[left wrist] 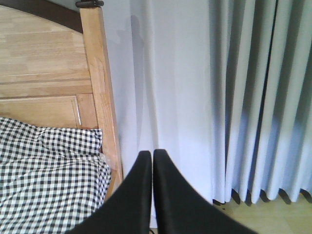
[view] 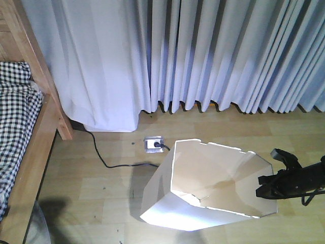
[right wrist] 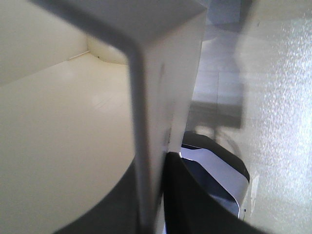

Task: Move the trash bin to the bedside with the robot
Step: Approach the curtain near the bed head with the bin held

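Front view: the tall white plastic trash bin [view: 203, 188] stands tilted, well apart from the light-brown wooden bed with checked bedding [view: 30, 152]. Left wrist: my left fingers [left wrist: 139, 195] are pressed together, empty. Right wrist: my right fingers [right wrist: 204, 195] clench the bin's wall. I judge most of the carrying is left.

Right arm [view: 304, 178]: black, boxy links; small grey tip [view: 278, 152]; thin black cable [view: 308, 199] looped beneath.
Right gripper [view: 262, 186]: black fingers [right wrist: 187, 212].
Left gripper [left wrist: 152, 156]: two matte black blades [left wrist: 170, 200], curved, tapering to narrow tips.
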